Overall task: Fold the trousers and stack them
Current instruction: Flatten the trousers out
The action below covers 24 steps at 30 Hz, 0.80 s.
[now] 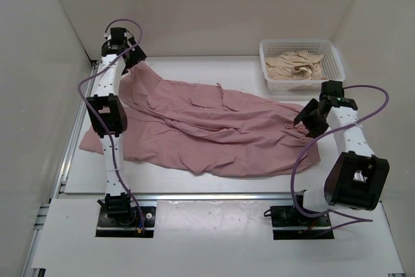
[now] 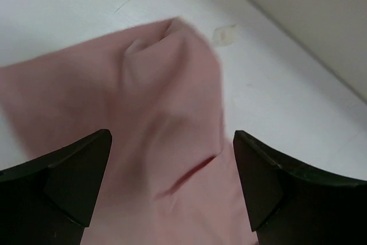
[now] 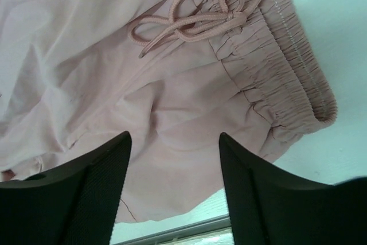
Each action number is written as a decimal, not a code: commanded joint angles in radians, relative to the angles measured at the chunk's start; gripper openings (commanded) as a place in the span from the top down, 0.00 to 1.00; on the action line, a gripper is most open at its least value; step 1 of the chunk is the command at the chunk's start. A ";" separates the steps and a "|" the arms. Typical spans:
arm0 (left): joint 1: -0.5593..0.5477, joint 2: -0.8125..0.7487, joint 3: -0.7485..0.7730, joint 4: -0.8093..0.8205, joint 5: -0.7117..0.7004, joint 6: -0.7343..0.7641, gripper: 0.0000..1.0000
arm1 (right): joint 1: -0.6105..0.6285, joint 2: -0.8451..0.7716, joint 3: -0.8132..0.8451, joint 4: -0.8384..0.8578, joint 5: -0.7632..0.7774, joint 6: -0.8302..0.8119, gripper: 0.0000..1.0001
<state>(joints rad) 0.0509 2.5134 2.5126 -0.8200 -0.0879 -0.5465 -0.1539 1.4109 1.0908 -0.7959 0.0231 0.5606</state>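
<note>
The dusty-pink trousers (image 1: 214, 128) lie spread and wrinkled across the table, legs toward the left, waist toward the right. My left gripper (image 1: 134, 58) hangs over a leg end at the back left. In the left wrist view that gripper (image 2: 172, 164) stands open, its fingers wide apart above the pink cloth (image 2: 160, 101) and pinching nothing. My right gripper (image 1: 301, 121) is at the waist end. In the right wrist view it (image 3: 175, 153) is open above the fabric, near the gathered elastic waistband (image 3: 287, 67) and the tied drawstring (image 3: 189, 21).
A white slotted basket (image 1: 299, 42) at the back right holds a beige-cream garment (image 1: 297, 66). White walls close in the table on the left, back and right. A metal rail (image 1: 214, 196) runs along the near table edge.
</note>
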 commanded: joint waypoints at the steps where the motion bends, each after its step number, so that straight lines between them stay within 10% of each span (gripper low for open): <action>1: 0.046 -0.355 -0.165 -0.001 -0.010 0.019 0.00 | 0.005 -0.119 0.012 -0.040 0.008 -0.004 0.31; 11: 0.139 -0.861 -0.900 -0.059 -0.023 0.062 0.00 | -0.004 -0.472 -0.115 -0.124 -0.009 -0.033 0.19; 14: 0.139 -0.788 -0.873 -0.050 -0.023 0.082 0.27 | -0.004 -0.513 -0.172 -0.114 -0.044 -0.033 0.19; 15: 0.139 -0.748 -0.844 -0.050 -0.023 0.094 0.62 | -0.004 -0.523 -0.181 -0.114 -0.054 -0.033 0.19; 17: 0.139 -0.606 -0.734 -0.050 -0.009 0.115 0.76 | -0.004 -0.523 -0.181 -0.114 -0.063 -0.033 0.19; 22: 0.139 -0.282 -0.331 -0.190 0.024 0.116 0.56 | -0.004 -0.523 -0.170 -0.114 -0.054 -0.033 0.19; 24: 0.139 -0.159 -0.244 -0.200 0.034 0.105 0.19 | -0.004 -0.508 -0.170 -0.114 -0.041 -0.022 0.19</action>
<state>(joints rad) 0.1917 2.3016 2.1395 -0.9295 -0.0753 -0.4362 -0.1558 0.8959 0.9100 -0.9157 -0.0147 0.5426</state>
